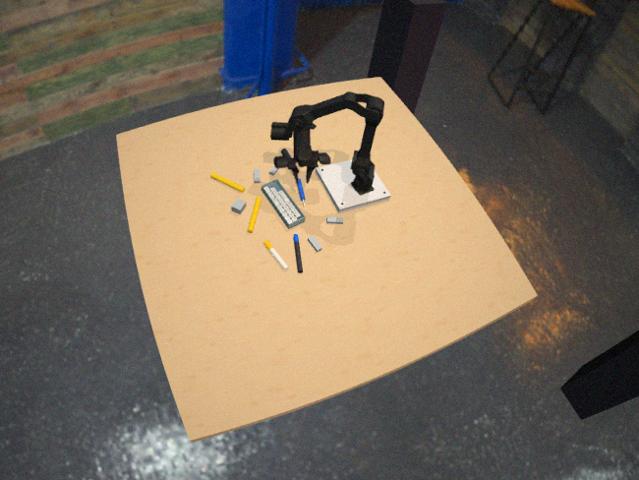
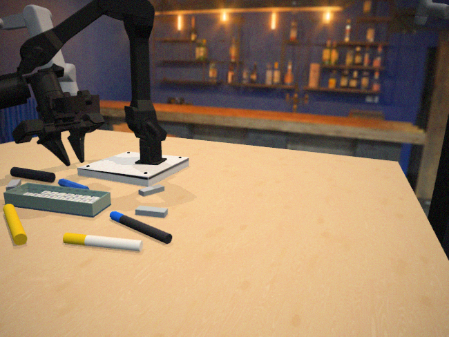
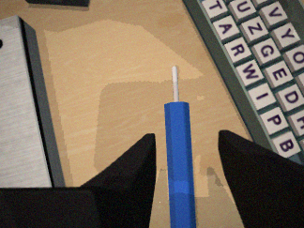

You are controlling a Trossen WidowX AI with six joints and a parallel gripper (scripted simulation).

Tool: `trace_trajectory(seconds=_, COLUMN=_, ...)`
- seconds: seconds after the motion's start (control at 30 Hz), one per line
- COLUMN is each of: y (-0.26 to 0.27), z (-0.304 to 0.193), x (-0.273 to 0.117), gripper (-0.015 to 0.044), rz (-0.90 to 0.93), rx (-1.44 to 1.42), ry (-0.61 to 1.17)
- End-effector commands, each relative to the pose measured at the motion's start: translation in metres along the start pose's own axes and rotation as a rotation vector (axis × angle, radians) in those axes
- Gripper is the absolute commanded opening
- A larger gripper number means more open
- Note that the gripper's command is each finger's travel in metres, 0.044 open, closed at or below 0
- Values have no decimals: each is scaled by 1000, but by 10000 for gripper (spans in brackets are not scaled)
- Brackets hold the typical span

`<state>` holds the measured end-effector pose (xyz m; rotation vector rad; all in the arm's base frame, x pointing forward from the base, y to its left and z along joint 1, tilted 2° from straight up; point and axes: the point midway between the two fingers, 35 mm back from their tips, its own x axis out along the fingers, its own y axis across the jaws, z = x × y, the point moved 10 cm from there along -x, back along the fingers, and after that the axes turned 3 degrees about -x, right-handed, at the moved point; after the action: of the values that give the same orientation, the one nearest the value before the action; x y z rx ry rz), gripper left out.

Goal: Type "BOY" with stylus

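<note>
From the top, your pale wooden desk (image 1: 330,310) (image 2: 290,232) carries the keyboard (image 1: 283,204) (image 2: 58,199) (image 3: 220,60), with the blue stylus (image 1: 301,190) (image 2: 73,184) (image 3: 179,154) just beside it. In the exterior view, your gripper (image 1: 303,181) (image 2: 76,164) (image 3: 187,140) hangs above the desk, jaws partly apart, holding nothing. In the wrist view, the stylus lies below, seen between your fingertips; you can read keys T, A, R, W, I, P, B, plus Y and O.
</note>
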<state>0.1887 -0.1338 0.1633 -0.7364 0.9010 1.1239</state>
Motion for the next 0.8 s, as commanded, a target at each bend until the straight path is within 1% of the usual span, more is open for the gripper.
trace_trajectory(seconds=0.0, y=1, z=-2, x=4, gripper=150, rz=0, rx=-2, ry=-7)
trace_trajectory(seconds=0.77, y=2, z=-12, x=21, gripper=150, rz=0, rx=-2, ry=-7)
